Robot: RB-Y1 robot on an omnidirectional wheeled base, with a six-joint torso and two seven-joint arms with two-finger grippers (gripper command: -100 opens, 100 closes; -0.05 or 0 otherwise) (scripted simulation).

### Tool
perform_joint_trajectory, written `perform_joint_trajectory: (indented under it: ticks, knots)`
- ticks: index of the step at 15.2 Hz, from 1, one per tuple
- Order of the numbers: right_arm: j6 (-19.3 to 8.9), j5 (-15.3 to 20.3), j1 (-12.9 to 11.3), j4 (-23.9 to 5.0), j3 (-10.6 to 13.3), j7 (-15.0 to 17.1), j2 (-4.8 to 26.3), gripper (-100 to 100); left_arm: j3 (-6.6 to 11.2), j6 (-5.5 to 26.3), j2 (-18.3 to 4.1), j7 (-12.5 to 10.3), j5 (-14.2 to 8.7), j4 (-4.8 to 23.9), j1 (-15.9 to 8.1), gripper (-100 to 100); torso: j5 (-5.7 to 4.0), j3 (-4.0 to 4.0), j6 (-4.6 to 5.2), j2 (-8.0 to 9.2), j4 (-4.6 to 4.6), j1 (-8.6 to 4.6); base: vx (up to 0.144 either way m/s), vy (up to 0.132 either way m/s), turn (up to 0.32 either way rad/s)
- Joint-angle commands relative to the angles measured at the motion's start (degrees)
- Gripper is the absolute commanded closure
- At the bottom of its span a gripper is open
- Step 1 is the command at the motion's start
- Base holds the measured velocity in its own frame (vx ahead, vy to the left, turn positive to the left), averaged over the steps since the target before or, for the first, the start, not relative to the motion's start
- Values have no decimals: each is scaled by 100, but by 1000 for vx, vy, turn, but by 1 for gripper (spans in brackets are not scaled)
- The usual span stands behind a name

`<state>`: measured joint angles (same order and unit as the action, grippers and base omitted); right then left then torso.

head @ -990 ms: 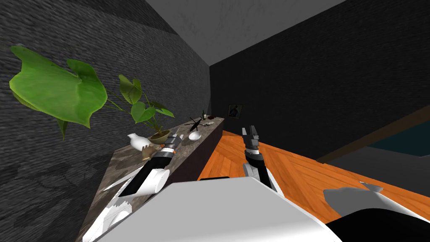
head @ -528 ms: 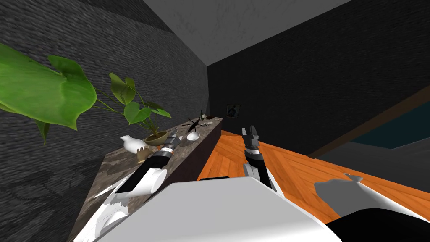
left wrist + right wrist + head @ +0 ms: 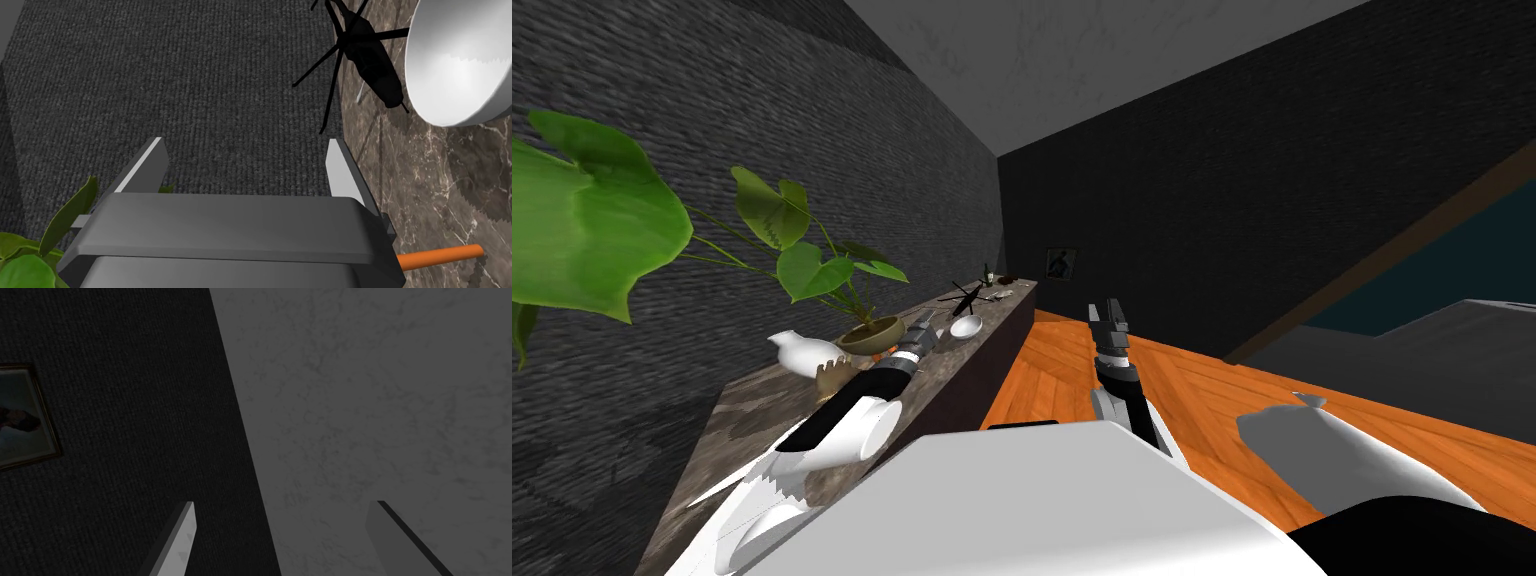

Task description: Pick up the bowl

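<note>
The white bowl point(image 3: 966, 327) sits on the brown marbled counter point(image 3: 762, 410) by the dark wall. My left gripper point(image 3: 930, 322) hovers over the counter just short of the bowl, beside the plant pot. In the left wrist view the gripper point(image 3: 245, 167) is open with nothing between its fingers point(image 3: 342, 170). The bowl point(image 3: 457, 60) lies ahead and off to one side, outside the gap. My right gripper point(image 3: 1109, 312) is raised over the wooden floor; in the right wrist view it point(image 3: 282, 538) stands open and empty.
A black, thin-legged ornament point(image 3: 372, 65) stands just behind the bowl. A leafy plant in a brown pot point(image 3: 869, 335), a white vase point(image 3: 802, 352) and an orange rod point(image 3: 440, 255) crowd the counter near my left arm. Small items point(image 3: 997, 290) sit at the counter's far end.
The whole head view has slid left and the leaves have moved toward the edge, so I have moved. My left gripper keeps its short gap to the bowl; both grippers stay open.
</note>
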<state>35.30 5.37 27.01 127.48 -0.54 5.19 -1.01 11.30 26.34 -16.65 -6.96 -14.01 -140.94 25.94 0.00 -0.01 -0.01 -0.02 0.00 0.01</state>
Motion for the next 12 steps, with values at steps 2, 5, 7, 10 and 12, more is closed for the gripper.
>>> perform_joint_trajectory:
  ticks: [2,5,7,10,12]
  knots:
    - [0,0,0,0,0,0,0,0,147,403,-28,-60,-150,-3,-6,-100,0,0,2,-1,0,0,9,-3,-124]
    - [0,0,0,0,0,0,0,0,274,712,-31,-112,-269,-29,-23,-100,0,-1,0,-1,0,1,6,0,-55]
    - [0,0,0,0,0,0,0,0,274,912,-31,-112,-269,-29,-23,-100,0,-2,2,-3,-1,1,12,2,-91]
    - [0,0,0,0,0,0,0,0,400,1276,-26,-166,-388,-50,-38,-100,0,-3,2,-6,-1,1,17,3,-105]
    - [0,0,0,0,0,0,0,0,526,1490,-13,-220,-506,-67,-50,-100,1,-2,0,-4,-1,2,13,1,-55]
